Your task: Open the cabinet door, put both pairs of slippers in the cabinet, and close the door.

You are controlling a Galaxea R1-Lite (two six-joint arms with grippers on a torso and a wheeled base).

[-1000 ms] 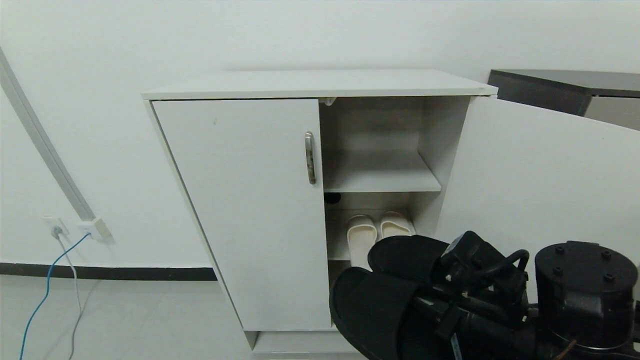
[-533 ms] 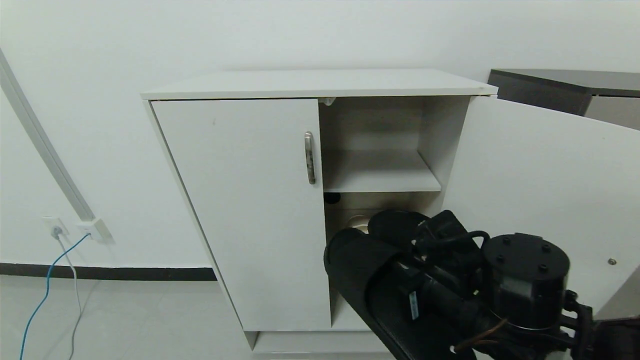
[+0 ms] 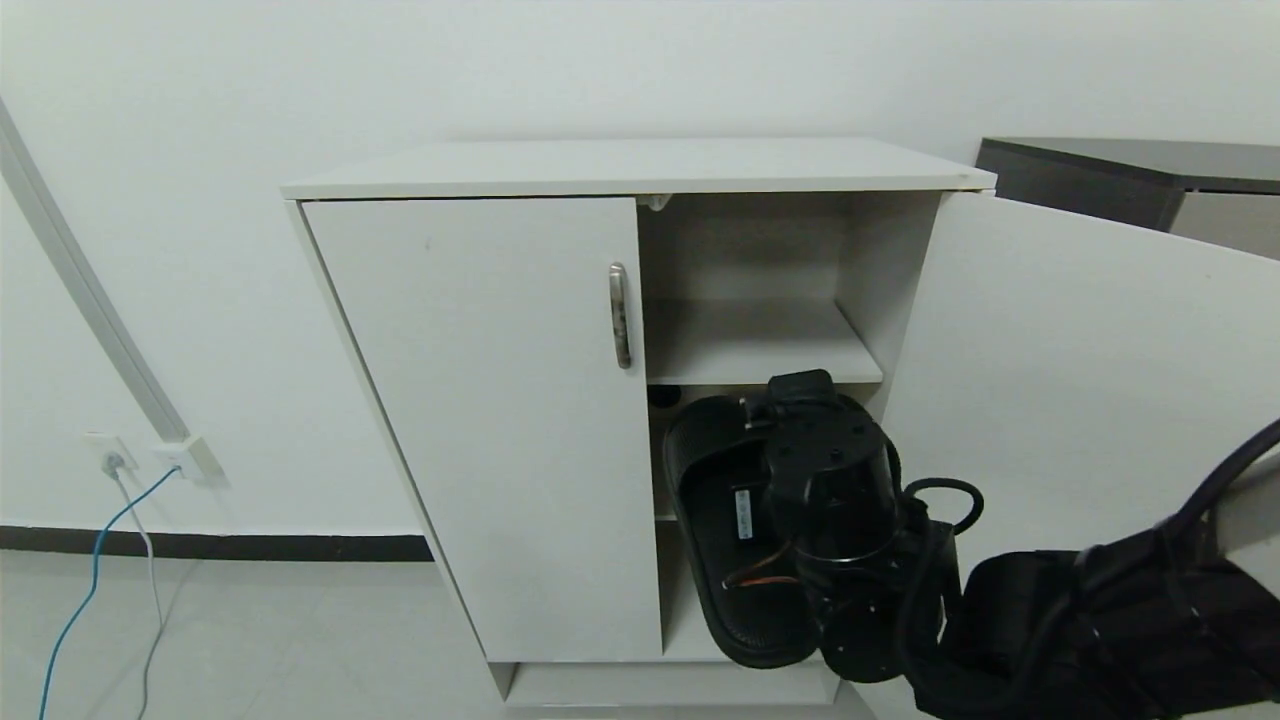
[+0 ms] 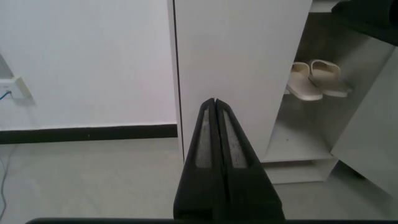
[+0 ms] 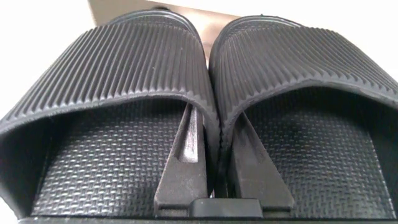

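1. Cabinet (image 3: 640, 165) sits mid-frame in the head view. Its left door (image 3: 480, 420) is closed, with the handle (image 3: 620, 315) at its inner edge. The right door (image 3: 1060, 350) is swung wide open toward the right of frame.
2. Right gripper (image 5: 216, 115) has its fingers pinched on the touching inner walls of the black slippers (image 3: 715, 520), one finger inside each slipper (a firm clamp, both held as a pair).
3. In the head view the black slippers are lower centre, in the open right half. Toe ends are just under the upper shelf (image 3: 755, 345) and heel ends are down near the cabinet base. Can't tell whether they rest on anything.
4. Beige slippers (image 4: 317, 79) lie side by side on a lower shelf inside the cabinet, upper right in the left wrist view.
5. Left gripper (image 4: 215, 102) has its fingers pressed fully together, holding nothing, out in front of the closed door.
6. A wall socket (image 3: 110, 455) with a blue cable (image 3: 90, 590) is at lower left.
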